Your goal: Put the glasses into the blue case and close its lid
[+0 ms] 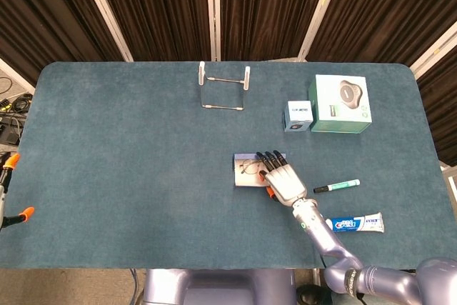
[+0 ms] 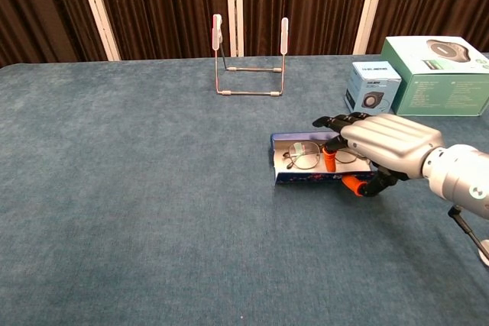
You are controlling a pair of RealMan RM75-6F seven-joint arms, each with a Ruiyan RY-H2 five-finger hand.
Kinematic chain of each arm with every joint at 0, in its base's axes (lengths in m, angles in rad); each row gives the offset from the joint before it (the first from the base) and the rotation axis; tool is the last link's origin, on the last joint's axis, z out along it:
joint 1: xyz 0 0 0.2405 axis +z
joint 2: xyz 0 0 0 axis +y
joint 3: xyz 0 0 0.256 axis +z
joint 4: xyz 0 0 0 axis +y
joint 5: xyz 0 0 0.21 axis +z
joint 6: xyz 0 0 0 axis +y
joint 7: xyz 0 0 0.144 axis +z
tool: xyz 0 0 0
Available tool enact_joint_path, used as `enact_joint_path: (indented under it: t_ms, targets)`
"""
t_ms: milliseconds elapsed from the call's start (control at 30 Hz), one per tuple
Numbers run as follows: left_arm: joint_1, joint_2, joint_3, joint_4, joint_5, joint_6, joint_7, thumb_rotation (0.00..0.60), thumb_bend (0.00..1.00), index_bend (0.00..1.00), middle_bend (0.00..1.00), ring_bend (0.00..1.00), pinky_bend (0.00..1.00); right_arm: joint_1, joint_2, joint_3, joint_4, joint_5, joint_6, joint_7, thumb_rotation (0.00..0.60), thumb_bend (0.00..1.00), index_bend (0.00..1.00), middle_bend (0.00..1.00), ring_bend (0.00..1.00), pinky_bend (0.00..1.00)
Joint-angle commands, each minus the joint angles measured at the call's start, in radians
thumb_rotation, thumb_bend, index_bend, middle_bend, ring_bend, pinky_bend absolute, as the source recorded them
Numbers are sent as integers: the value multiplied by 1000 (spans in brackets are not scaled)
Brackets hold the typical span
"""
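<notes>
Your left hand is at the far left edge of the head view. Left of your right hand, the glasses (image 2: 306,155) lie inside the open blue case (image 2: 284,168), lenses flat on its floor. They look thin-wired and light, easily bent, so leave them alone now. The case looks stiff, light and likely to slide on the cloth; take the lid by its edge. Your right hand (image 2: 382,143) rests over the case's right end, its fingers (image 2: 330,121) extended; whether it grips anything I cannot tell.
</notes>
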Motion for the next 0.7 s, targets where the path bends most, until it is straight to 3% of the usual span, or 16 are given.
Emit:
enact_joint_path:
  t_ms: [33,200,433,700]
  targets:
    - [0,0,0,0,0,1,0,600,0,0,0,0,0,-6,13,-11,-11,-18,9,16,600,439,572,37,0,0]
    - [2,2,2,-4,5,3,-2,600,0,0,0,0,0,-14,62,-38,-63,-50,14,11,600,452,619,40,0,0]
    - [7,8,8,-14,23,15,-7,600,0,0,0,0,0,-34,220,-95,-248,-125,35,-4,600,461,629,41,0,0]
    - [7,9,10,-18,31,16,-6,600,0,0,0,0,0,-16,303,-99,-377,-134,3,-86,600,465,629,31,0,0]
